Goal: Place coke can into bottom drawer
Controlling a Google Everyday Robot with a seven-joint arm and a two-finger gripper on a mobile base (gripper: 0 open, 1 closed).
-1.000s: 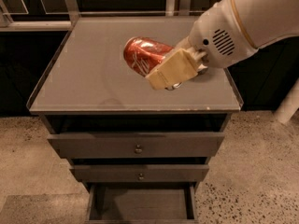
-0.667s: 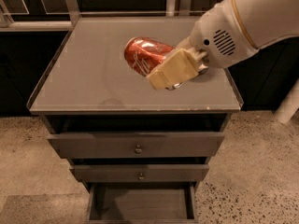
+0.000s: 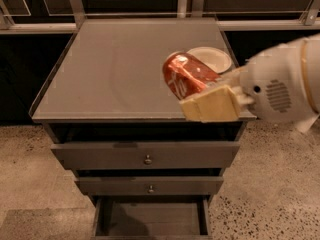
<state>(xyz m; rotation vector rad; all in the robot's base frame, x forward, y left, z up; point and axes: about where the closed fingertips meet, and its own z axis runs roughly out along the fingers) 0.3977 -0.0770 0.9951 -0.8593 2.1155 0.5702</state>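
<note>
My gripper [image 3: 202, 96] is shut on the coke can [image 3: 185, 75], a red can with white lettering, held tilted above the front right part of the cabinet top. The cream finger [image 3: 212, 104] covers the can's lower right side. The bottom drawer [image 3: 150, 219] is pulled open at the foot of the cabinet, a shallow dark box with nothing visible inside. The can is well above it and to the right of its middle.
A cream bowl [image 3: 212, 58] stands on the grey cabinet top [image 3: 110, 69] at the right, behind the can. Two shut drawers with round knobs [image 3: 148, 159] sit above the open one. Speckled floor lies around the cabinet. Dark cabinets stand behind.
The gripper with the can has moved right and toward the front edge of the cabinet top, uncovering the bowl behind it. The view has not shifted.
</note>
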